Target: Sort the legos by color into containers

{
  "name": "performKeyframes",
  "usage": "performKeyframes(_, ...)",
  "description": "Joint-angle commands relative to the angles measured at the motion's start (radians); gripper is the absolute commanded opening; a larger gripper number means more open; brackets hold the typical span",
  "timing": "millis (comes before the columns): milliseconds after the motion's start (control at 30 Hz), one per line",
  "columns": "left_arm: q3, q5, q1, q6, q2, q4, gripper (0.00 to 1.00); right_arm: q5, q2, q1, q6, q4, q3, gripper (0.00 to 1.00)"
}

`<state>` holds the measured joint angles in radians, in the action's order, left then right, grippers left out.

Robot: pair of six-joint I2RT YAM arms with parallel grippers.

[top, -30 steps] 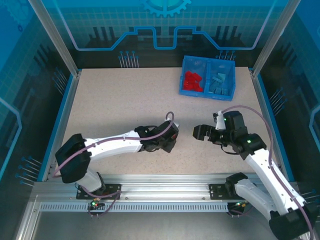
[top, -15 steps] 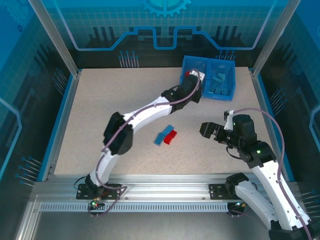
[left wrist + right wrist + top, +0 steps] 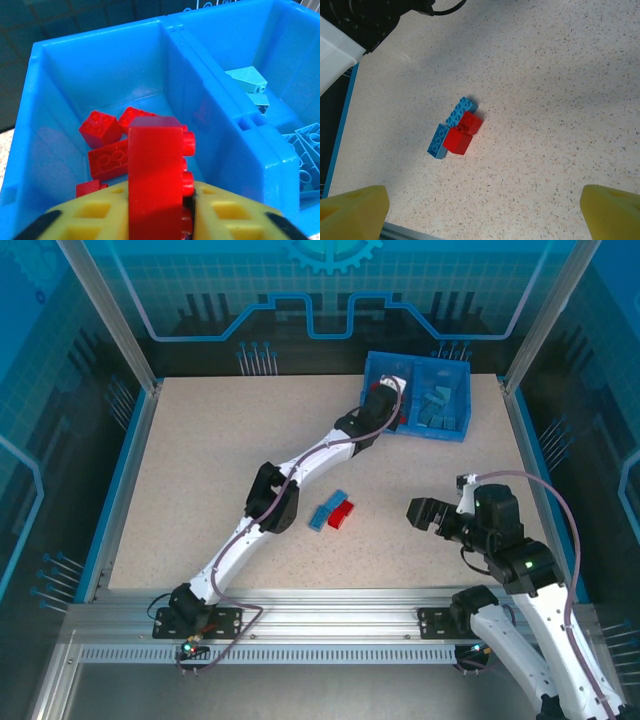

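Hands: left hand [image 3: 160,202] pinches red lego [image 3: 155,160] over bin [image 3: 100,65]; right hand [image 3: 482,207] spread wide.

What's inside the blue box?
Red bricks on the left side, light blue bricks on the right. The red brick in the left gripper covers some of the floor.

Bright blue bin [image 3: 440,433]: glossy red bricks [image 3: 105,130] in its left compartment, pale turquoise bricks [image 3: 247,80] in its right. One more red brick [image 3: 155,165] shows between the yellow fingers [image 3: 85,220] of the left tool [image 3: 161,200]. In front of the bin, a beige, dark-speckled table [image 3: 200,460] carries loose blue bricks [image 3: 440,140] and loose red bricks [image 3: 457,141].
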<state>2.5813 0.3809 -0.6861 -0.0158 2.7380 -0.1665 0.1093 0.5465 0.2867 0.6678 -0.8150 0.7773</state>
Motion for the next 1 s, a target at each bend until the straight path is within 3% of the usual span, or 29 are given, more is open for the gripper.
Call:
performKeyframes(0, 0.059, 0.014, 0.009, -0.019, 0.008, 0.075, 0.51, 0.004, -0.029, -0.011, -0.028, -0.046, 0.011, 0.99)
performKeyframes(133, 0.011, 0.004, 0.005, 0.005, -0.062, 0.060, 0.61, -0.011, -0.034, -0.011, -0.033, -0.059, 0.026, 0.99)
performKeyframes(267, -0.199, 0.014, -0.020, 0.023, -0.274, 0.101, 0.64, -0.011, -0.029, -0.011, -0.027, -0.050, 0.016, 0.99)
performKeyframes(433, -0.709, -0.080, -0.056, 0.089, -0.674, 0.316, 0.65, 0.018, 0.004, -0.008, -0.039, 0.002, -0.007, 0.99)
performKeyframes(533, -1.009, -0.163, -0.084, 0.108, -0.912, 0.349, 0.68, 0.045, 0.060, -0.004, -0.063, 0.033, 0.002, 0.99)
performKeyframes(633, -1.251, -0.268, -0.120, 0.093, -1.157, 0.273, 0.74, 0.069, 0.139, 0.031, -0.095, 0.082, 0.017, 0.99)
performKeyframes(733, -1.432, -0.226, -0.191, 0.007, -1.385, 0.131, 0.77, 0.010, 0.238, 0.126, -0.127, 0.135, 0.041, 0.99)
performKeyframes(967, -1.615, -0.223, -0.253, -0.157, -1.766, -0.312, 0.83, -0.113, 0.569, 0.361, -0.226, 0.228, 0.167, 0.99)
